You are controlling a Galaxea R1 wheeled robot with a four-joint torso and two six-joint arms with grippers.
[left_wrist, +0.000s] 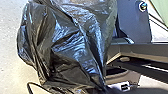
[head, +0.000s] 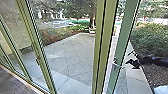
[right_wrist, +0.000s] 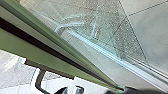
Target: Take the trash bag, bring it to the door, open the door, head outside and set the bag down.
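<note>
In the head view, my right gripper (head: 132,63) is just to the right of the green door's edge (head: 123,40), close to the metal handle (head: 118,66). The right wrist view has the green door frame (right_wrist: 50,53) running diagonally, with the silver handle (right_wrist: 35,79) beside it. A shiny black trash bag (left_wrist: 67,47) looms large in the left wrist view. Its folds draw together towards my left gripper, which is shut on it; the grip itself is hidden.
Glass panels with green posts (head: 40,57) stand ahead and to the left. Beyond them lies a paved yard (head: 70,56). Bushes (head: 150,37) and a bed of dark soil (head: 156,75) border the right side.
</note>
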